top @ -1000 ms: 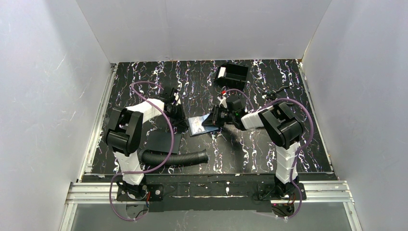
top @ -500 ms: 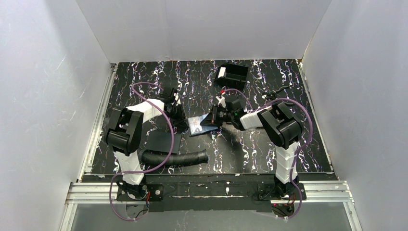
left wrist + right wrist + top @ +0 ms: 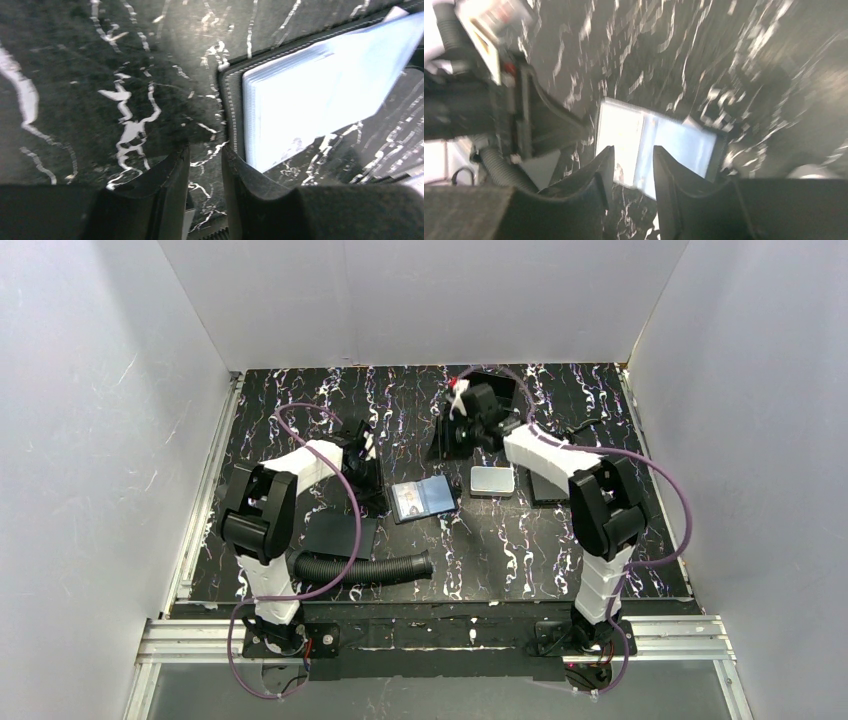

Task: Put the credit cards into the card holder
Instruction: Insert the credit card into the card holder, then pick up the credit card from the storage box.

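The card holder (image 3: 447, 503) lies open on the marbled table, mid-centre, with a pale whitish card (image 3: 408, 502) and a blue card (image 3: 434, 497) on it. In the left wrist view its stitched black edge (image 3: 231, 107) and the pale card (image 3: 310, 100) lie just right of my left gripper (image 3: 205, 147). My left gripper (image 3: 372, 472) is low at the holder's left edge, jaws narrowly apart, with nothing between them. My right gripper (image 3: 441, 439) is raised behind the holder, jaws a little apart and empty. In the blurred right wrist view (image 3: 633, 148) it looks down on both cards (image 3: 621, 132).
A silver-grey rounded case (image 3: 492, 480) lies right of the holder, with a flat black pad (image 3: 548, 486) beyond it. A black box (image 3: 497, 388) stands at the back, partly behind the right arm. A black corrugated hose (image 3: 365, 568) and a flat black pad (image 3: 338, 535) lie front left.
My right gripper has left the card holder and swung up and back toward the rear, uncovering the silver-grey case. The cards stay on the holder. My left arm has not moved.
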Controlling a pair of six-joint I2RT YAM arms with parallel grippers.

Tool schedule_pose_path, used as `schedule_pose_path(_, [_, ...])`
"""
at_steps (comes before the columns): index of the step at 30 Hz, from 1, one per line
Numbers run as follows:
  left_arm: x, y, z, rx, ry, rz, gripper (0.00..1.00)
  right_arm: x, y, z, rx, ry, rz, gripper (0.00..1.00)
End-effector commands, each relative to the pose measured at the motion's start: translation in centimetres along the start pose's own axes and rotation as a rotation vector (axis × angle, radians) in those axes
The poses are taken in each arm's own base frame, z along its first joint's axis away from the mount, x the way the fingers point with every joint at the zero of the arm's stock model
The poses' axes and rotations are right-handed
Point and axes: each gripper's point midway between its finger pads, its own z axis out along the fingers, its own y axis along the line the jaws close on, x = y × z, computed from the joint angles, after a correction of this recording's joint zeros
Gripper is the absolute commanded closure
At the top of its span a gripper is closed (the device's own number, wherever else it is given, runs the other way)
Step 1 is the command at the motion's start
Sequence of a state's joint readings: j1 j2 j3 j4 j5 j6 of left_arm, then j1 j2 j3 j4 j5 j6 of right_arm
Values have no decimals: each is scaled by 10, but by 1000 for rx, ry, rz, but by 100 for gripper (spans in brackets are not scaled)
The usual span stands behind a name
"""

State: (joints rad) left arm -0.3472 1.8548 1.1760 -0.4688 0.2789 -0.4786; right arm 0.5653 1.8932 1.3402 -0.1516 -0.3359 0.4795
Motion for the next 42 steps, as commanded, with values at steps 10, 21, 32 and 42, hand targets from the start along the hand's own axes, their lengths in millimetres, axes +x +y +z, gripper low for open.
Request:
schedule_pose_path(10, [-2, -40, -74, 131, -48, 191, 51, -188, -45, -66, 245, -344, 51, 26])
schedule_pose_path(21, [1, -71, -103, 274, -88, 276, 33, -236, -91, -29, 174, -400, 103, 15])
schedule_pose_path(32, [-1, -79, -116, 293, -123, 292, 32, -240, -113, 5, 149, -429, 176, 18])
schedule_pose_path(42, [-2, -81, -119, 299, -129, 296, 32, -243, -134, 21, 166, -442, 232, 23])
